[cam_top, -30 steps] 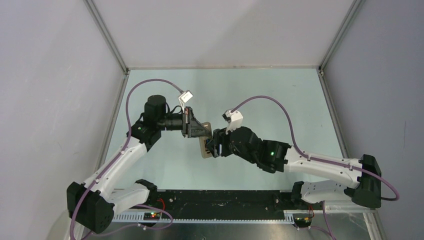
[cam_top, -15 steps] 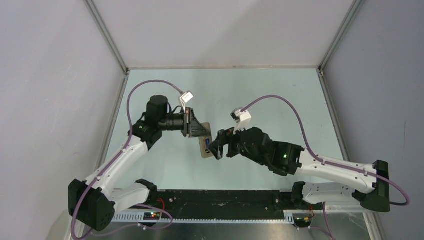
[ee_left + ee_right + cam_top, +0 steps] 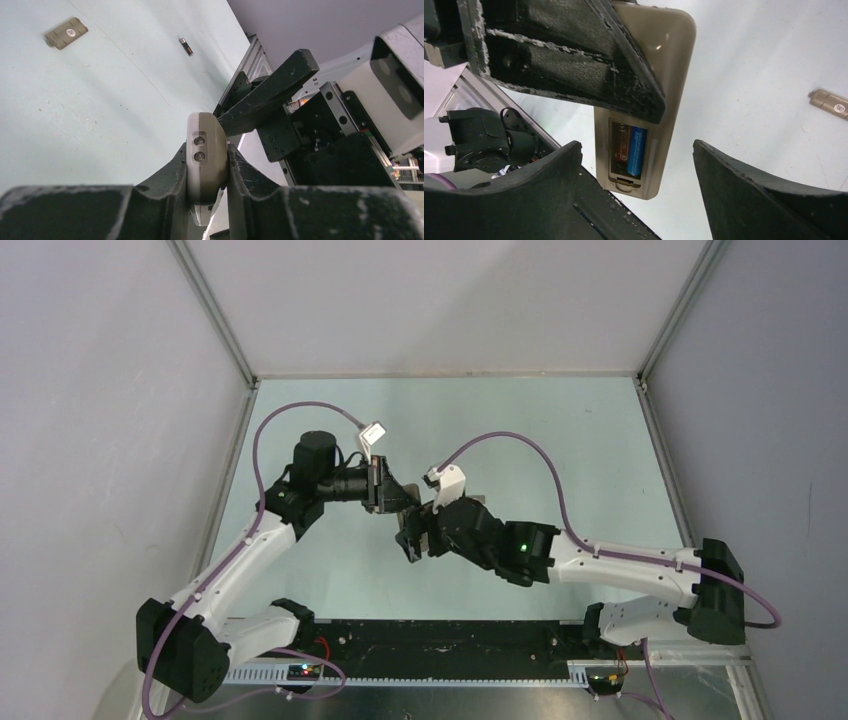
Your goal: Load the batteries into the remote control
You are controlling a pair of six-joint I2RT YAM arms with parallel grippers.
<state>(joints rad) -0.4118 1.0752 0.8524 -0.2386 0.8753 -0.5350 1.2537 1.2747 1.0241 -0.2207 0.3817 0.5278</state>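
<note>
My left gripper (image 3: 207, 156) is shut on the remote control (image 3: 206, 150), holding it edge-on above the table. In the right wrist view its tan back (image 3: 674, 75) faces the camera with the battery slot uncovered. A bright blue battery (image 3: 638, 150) lies in the slot, with a dark reddish one (image 3: 620, 145) beside it. My right gripper (image 3: 636, 144) is open, with a finger on either side of the remote's lower end and neither touching it. From above, the right gripper (image 3: 412, 540) hides most of the remote (image 3: 405, 523).
A tan battery cover (image 3: 65, 33) lies flat on the pale green table, also seen as the cover (image 3: 830, 104) at the right wrist view's edge. A small dark cylinder (image 3: 186, 46) lies on the table further off. Walls enclose the table on three sides.
The right gripper opened wider. It backed off to the right, then came in to the left, close around the remote. The left arm has barely moved.
</note>
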